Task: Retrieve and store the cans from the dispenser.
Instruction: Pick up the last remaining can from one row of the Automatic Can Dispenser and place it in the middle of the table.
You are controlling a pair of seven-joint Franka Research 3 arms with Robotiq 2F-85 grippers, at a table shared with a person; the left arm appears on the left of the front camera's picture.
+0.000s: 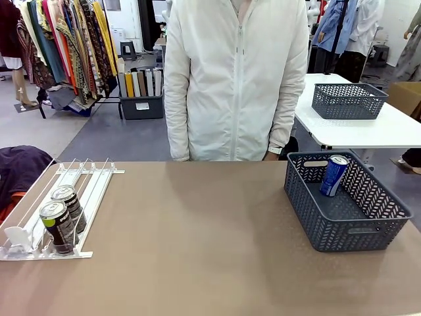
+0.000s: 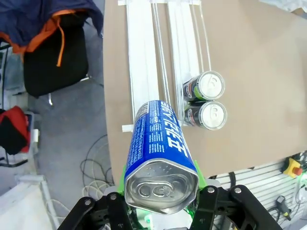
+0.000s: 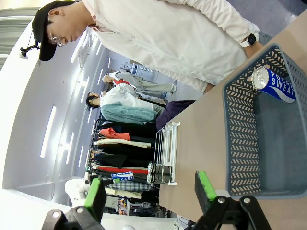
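The left tool [image 2: 160,184] is clamped on a blue can [image 2: 160,143], holding it above the bench's [image 1: 197,237] near left corner, over the white dispenser [image 2: 141,57]. Two dark cans [image 1: 59,227] stand at the dispenser's near end. The right tool [image 3: 149,194] gapes wide and empty beside the grey basket [image 1: 348,230] at the bench's right edge. Another blue can [image 1: 334,175] leans inside the basket.

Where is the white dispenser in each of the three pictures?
Front view: dispenser lower left, at the table's edge.
Left wrist view: top centre, beyond the held blue can.
Right wrist view: middle, left of the basket.
Shared landmark: two dark cans in it.
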